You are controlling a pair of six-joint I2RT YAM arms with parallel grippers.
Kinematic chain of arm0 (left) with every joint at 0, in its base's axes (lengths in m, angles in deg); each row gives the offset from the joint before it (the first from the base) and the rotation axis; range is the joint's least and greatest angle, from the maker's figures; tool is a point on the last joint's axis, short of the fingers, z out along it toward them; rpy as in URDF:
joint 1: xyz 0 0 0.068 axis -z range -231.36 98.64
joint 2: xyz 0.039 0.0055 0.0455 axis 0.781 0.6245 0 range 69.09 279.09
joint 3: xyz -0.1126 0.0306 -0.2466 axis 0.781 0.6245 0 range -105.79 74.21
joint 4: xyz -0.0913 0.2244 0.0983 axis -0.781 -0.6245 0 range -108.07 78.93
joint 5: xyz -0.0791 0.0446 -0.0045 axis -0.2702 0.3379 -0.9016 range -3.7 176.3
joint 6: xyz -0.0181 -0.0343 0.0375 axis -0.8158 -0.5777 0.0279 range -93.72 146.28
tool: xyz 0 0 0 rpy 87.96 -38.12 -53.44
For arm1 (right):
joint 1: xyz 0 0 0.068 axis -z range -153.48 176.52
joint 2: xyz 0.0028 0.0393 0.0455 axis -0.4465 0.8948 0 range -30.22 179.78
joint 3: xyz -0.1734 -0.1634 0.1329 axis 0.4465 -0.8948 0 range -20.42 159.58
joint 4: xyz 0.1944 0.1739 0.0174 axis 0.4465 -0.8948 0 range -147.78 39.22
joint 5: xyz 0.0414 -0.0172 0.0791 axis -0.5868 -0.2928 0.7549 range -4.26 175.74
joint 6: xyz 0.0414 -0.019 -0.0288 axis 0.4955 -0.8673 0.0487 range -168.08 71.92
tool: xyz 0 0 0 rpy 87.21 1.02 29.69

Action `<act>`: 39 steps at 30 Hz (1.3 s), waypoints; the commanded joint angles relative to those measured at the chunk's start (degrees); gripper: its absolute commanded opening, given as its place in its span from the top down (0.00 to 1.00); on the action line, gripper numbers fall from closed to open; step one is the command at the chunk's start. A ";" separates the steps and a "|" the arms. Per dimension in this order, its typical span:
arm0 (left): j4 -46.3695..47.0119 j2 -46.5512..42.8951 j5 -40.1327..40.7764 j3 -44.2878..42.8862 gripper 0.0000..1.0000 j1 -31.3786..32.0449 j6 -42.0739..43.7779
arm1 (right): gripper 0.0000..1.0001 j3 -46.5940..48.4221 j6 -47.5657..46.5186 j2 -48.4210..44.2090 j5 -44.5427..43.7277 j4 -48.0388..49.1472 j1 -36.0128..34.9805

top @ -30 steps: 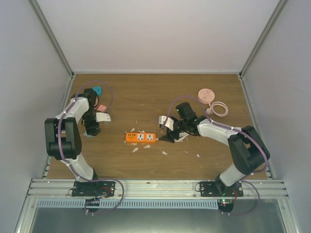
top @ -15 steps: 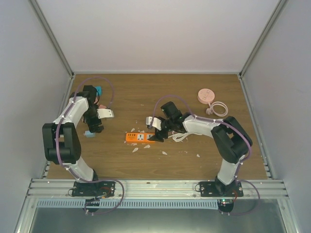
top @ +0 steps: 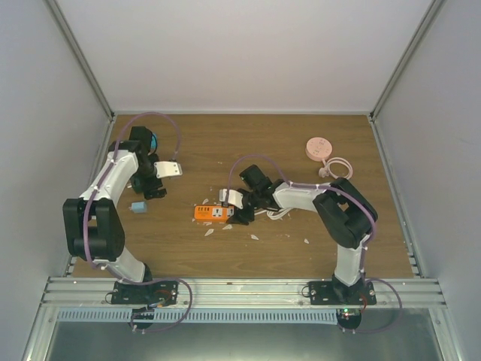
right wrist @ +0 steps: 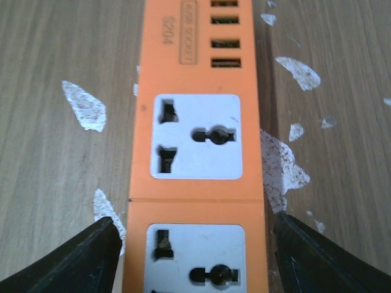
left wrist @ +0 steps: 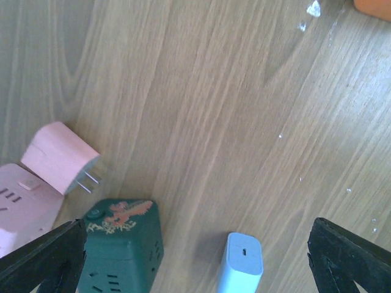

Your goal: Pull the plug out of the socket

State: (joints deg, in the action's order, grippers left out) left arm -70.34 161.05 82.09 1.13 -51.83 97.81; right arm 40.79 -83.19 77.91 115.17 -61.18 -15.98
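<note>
The orange rectangular plastic power strip point(top: 216, 213) lay flat near the middle of the brown wooden tabletop point(top: 225, 143), among scattered white flecks. The right claw point(top: 240, 216) was down at the strip's right end. In the right wrist view its two black fingers point(right wrist: 73, 256) stood one on each side of the strip, right at its long edges, above two white socket faces and a row of USB slots. Whether the pads pressed the strip could not be told. The left claw point(top: 154, 188) hung over the left part of the tabletop, well apart from the strip, its jaws spread wide and grasping nothing. Below it lay a light blue block-shaped charger point(left wrist: 242, 259), a dark green cube-shaped socket block point(left wrist: 122, 244) just to its side, and a pink two-pin plug adapter point(left wrist: 58, 157). At the far right sat a pink round disc point(top: 319, 148) with a coiled pale cable point(top: 340, 168) beside it.
</note>
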 commanded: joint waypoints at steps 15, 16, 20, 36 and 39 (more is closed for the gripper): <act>6.30 -2.85 -3.72 -0.48 0.01 5.01 -1.72 | 0.66 -1.85 3.99 -1.61 -5.15 0.16 4.42; 6.56 -2.84 -3.86 -0.56 0.01 5.23 -2.03 | 0.66 -2.47 4.06 -2.22 -5.17 0.00 5.40; 7.45 -2.67 -4.42 -0.79 0.01 6.19 -3.17 | 0.66 -4.78 4.00 -4.13 -5.39 -0.65 9.65; 5.59 2.26 -12.15 -9.70 0.01 7.42 -14.04 | 0.66 -7.43 10.09 -6.18 -10.30 0.37 24.80; 5.87 2.64 -12.92 -10.50 0.01 7.57 -15.97 | 0.64 -6.51 13.84 -5.86 -12.32 2.10 26.76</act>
State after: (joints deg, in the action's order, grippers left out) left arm -64.79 162.65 72.23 -7.44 -44.92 85.94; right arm 33.05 -75.34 71.53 108.18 -59.75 7.98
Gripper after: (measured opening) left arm 0.990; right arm 0.507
